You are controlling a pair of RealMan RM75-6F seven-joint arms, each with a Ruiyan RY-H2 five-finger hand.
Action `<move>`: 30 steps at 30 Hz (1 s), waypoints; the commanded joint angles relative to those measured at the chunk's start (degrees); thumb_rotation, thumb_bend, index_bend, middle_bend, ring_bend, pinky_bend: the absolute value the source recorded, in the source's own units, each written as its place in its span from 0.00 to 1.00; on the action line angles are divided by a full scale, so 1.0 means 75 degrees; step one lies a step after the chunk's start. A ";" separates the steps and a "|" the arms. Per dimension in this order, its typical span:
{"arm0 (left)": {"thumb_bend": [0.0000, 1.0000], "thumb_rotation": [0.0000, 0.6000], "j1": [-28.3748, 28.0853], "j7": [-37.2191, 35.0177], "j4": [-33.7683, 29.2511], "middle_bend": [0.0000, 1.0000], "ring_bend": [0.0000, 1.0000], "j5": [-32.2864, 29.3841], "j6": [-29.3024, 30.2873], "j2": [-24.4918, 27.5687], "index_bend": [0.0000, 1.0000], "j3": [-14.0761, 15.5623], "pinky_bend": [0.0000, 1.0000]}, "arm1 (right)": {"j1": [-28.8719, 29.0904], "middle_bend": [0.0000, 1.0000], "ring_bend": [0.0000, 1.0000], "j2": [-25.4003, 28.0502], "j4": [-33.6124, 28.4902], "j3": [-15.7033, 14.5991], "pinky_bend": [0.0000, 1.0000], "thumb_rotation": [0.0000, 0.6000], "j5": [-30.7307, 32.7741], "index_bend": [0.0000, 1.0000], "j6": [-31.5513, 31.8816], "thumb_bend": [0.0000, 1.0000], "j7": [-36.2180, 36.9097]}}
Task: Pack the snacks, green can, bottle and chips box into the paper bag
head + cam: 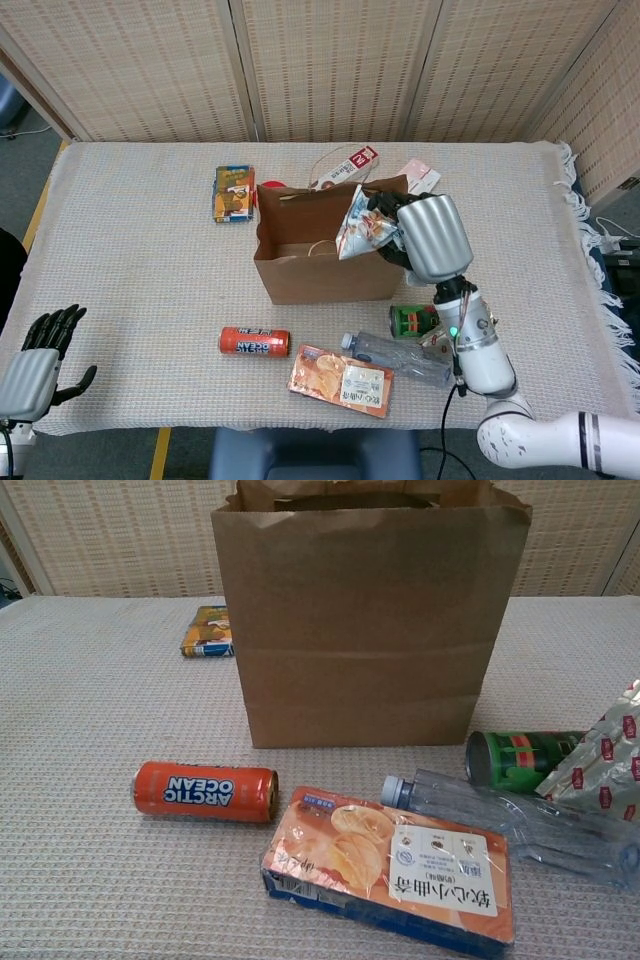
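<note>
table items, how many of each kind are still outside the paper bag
cans: 2, orange can and green can
bottles: 1, clear bottle
boxes: 3, chips box, small box and white-and-red box
snack packets: 2, one in the right hand over the bag, one foil packet
total: at least 9, with the pink card behind the bag

lab-like test room: woven screen panels (330,65) behind cloth-covered table (130,270), cables on floor (610,235).
</note>
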 commanded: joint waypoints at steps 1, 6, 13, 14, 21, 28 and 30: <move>0.33 1.00 -0.0026 -0.0081 -0.0052 0.00 0.00 -0.0043 -0.0074 0.0059 0.00 0.0011 0.01 | 0.0919 0.64 0.66 -0.0778 0.1133 0.0355 0.71 1.00 0.0908 0.72 -0.0197 0.32 -0.0389; 0.33 1.00 -0.0041 -0.0148 -0.0076 0.00 0.00 -0.0073 -0.0118 0.0086 0.00 0.0008 0.01 | 0.1220 0.64 0.64 -0.1055 0.1634 0.0291 0.67 1.00 0.1188 0.69 -0.0312 0.32 -0.0424; 0.33 1.00 -0.0086 -0.0304 -0.0126 0.00 0.00 -0.0130 -0.0263 0.0165 0.00 0.0026 0.01 | 0.1867 0.41 0.30 -0.1732 0.2757 -0.0306 0.37 1.00 0.1883 0.26 -0.0983 0.28 -0.0595; 0.33 1.00 -0.0086 -0.0313 -0.0136 0.00 0.00 -0.0132 -0.0267 0.0173 0.00 0.0028 0.01 | 0.1902 0.35 0.24 -0.1735 0.2778 -0.0339 0.32 1.00 0.2014 0.17 -0.0988 0.25 -0.0669; 0.33 1.00 -0.0083 -0.0302 -0.0142 0.00 0.00 -0.0116 -0.0251 0.0186 0.00 0.0037 0.01 | 0.1950 0.11 0.03 -0.1507 0.2549 -0.0396 0.14 1.00 0.2344 0.00 -0.0782 0.15 -0.0682; 0.33 1.00 -0.0073 -0.0237 -0.0141 0.00 0.00 -0.0152 -0.0218 0.0161 0.00 0.0018 0.01 | 0.1631 0.06 0.00 -0.0904 0.1598 0.0063 0.12 1.00 0.2112 0.00 -0.0278 0.12 0.0187; 0.33 1.00 -0.0068 -0.0199 -0.0133 0.00 0.00 -0.0183 -0.0219 0.0147 0.00 0.0013 0.01 | 0.1465 0.06 0.00 -0.0603 0.1235 0.0108 0.12 1.00 0.2013 0.00 -0.0160 0.12 0.0322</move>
